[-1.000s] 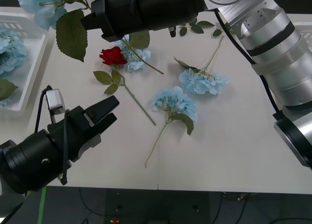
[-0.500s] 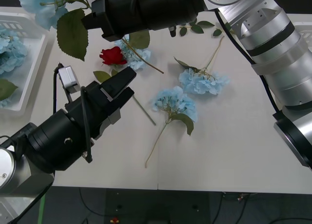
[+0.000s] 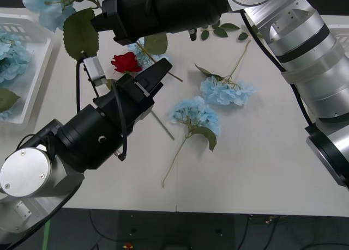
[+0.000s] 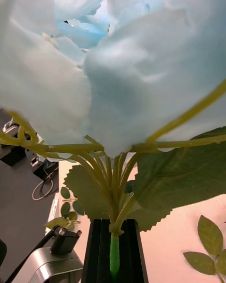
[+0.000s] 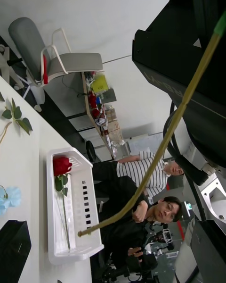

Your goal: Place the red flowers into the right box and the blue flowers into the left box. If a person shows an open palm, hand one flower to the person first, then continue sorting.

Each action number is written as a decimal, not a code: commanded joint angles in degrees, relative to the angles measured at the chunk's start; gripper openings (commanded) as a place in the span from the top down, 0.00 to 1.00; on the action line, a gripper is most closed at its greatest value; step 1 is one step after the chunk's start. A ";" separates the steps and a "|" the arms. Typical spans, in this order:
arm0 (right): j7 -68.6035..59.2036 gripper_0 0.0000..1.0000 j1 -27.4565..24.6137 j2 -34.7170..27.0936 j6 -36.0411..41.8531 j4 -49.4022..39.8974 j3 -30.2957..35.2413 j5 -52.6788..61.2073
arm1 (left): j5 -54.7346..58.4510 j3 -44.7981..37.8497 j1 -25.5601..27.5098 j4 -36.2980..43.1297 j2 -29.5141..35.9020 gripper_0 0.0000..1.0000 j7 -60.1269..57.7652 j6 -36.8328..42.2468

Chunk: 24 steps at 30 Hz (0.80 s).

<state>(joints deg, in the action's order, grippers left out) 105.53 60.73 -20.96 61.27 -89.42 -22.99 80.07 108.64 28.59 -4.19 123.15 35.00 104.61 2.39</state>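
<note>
right gripper (image 3: pixel 109 21), far left above white table (image 3: pixel 262 163): clamped on blue hydrangea (image 3: pixel 41 5) stem. left gripper (image 3: pixel 151 81): parted, beside red rose (image 3: pixel 126 61) at centre. light, soft, crushable blooms; best taken by thin wiry stems. left box (image 3: pixel 38 75) holding blue; office chair (image 5: pixel 52 52) beyond.

A rose (image 3: pixel 126 61) and hydrangeas (image 3: pixel 226 90) lie on the table (image 3: pixel 262 168), right of the left box (image 3: pixel 34 81).
</note>
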 commanded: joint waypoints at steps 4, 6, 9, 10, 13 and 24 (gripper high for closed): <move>-2.61 1.00 3.07 1.00 -0.80 -1.29 -0.30 -0.53 | -2.02 1.02 -5.66 -3.35 -4.06 0.00 7.01 -0.99; -2.78 1.00 3.07 1.00 -0.80 -1.29 -0.30 -0.70 | -2.20 1.02 -6.54 -4.41 -4.76 0.00 7.18 -0.99; -2.78 1.00 3.07 1.00 -0.80 -1.20 -0.39 -0.70 | -2.38 1.38 -7.68 -5.46 -5.82 0.00 7.36 -0.99; -2.87 1.00 3.07 1.00 -0.80 -1.29 -0.30 -0.79 | -2.38 1.46 -8.03 -5.81 -6.08 0.00 7.36 -0.99; -2.96 1.00 3.07 1.00 -0.80 -1.29 -0.30 -1.05 | -2.46 1.99 -9.17 -6.61 -6.78 0.00 7.53 -0.99; -3.48 1.00 3.07 0.92 -1.24 -1.29 -0.39 -1.32 | -3.34 3.05 -10.93 -8.80 -9.24 0.06 8.94 -0.99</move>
<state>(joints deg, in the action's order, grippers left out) 103.61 60.73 -20.96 60.89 -89.42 -22.99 79.28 106.27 30.60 -12.18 115.11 27.96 108.10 2.08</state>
